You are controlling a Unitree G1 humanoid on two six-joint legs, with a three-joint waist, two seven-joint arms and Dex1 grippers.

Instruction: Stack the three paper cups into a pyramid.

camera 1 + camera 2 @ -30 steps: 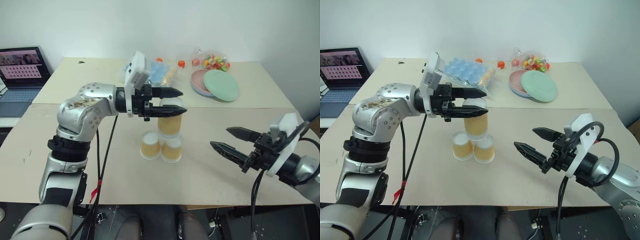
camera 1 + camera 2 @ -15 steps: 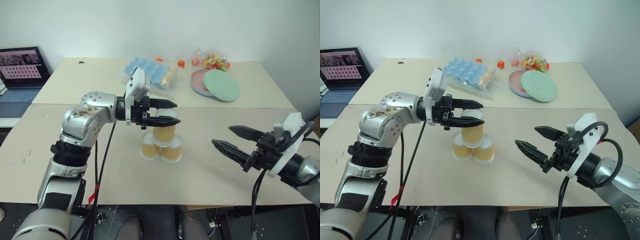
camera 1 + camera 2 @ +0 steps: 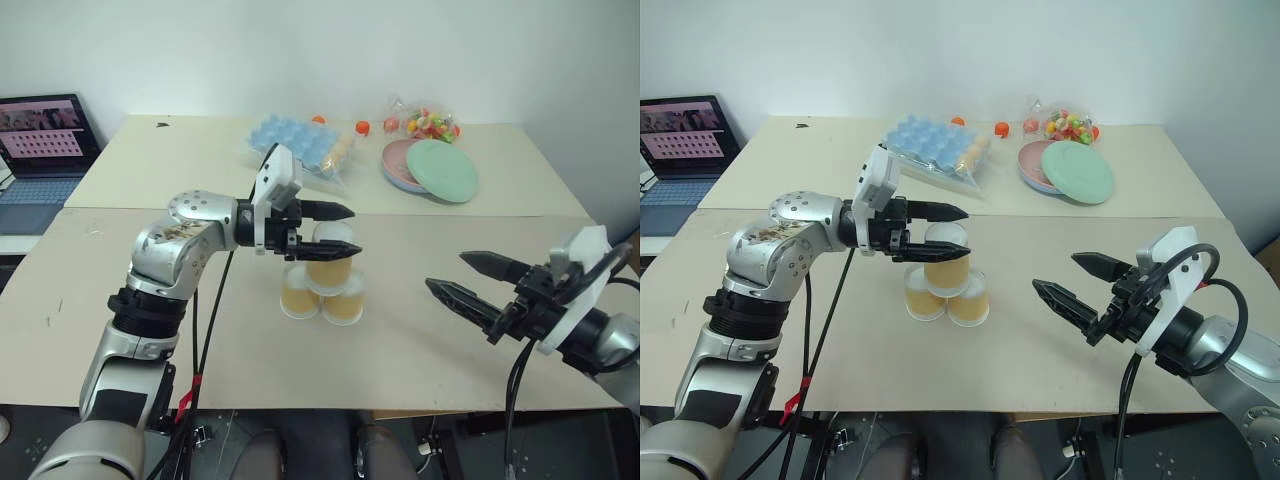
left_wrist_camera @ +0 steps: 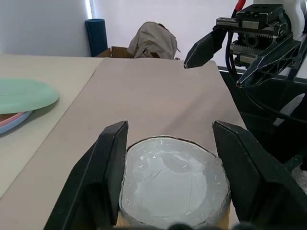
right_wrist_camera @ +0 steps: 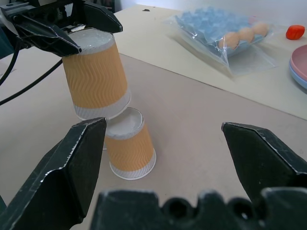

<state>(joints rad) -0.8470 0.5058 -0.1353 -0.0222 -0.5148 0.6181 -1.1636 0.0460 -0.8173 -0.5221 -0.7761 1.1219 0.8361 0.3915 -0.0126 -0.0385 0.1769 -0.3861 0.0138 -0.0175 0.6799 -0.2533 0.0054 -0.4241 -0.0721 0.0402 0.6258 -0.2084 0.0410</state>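
Two yellow-orange paper cups [image 3: 299, 297] [image 3: 344, 303] stand upside down, side by side, at the middle of the table. The third cup [image 3: 328, 268] rests upside down on top of them, leaning slightly in the right wrist view [image 5: 98, 79]. My left gripper [image 3: 355, 231] is open around its upper part, one finger on each side. In the left wrist view, a finger [image 4: 240, 177] stands a little off the cup's white base [image 4: 172, 187]. My right gripper [image 3: 445, 270] hovers wide open to the right of the stack, pointing at it and holding nothing.
At the back of the table lie a blue egg carton in a plastic bag [image 3: 300, 145], stacked pink and green plates [image 3: 440, 168], a bag of coloured sweets [image 3: 430, 123] and small orange fruits [image 3: 363, 127]. A laptop [image 3: 40, 140] sits at the far left.
The left gripper lowered the third cup onto the two lower cups, then spread its fingers away from it. The right gripper has stayed where it was.
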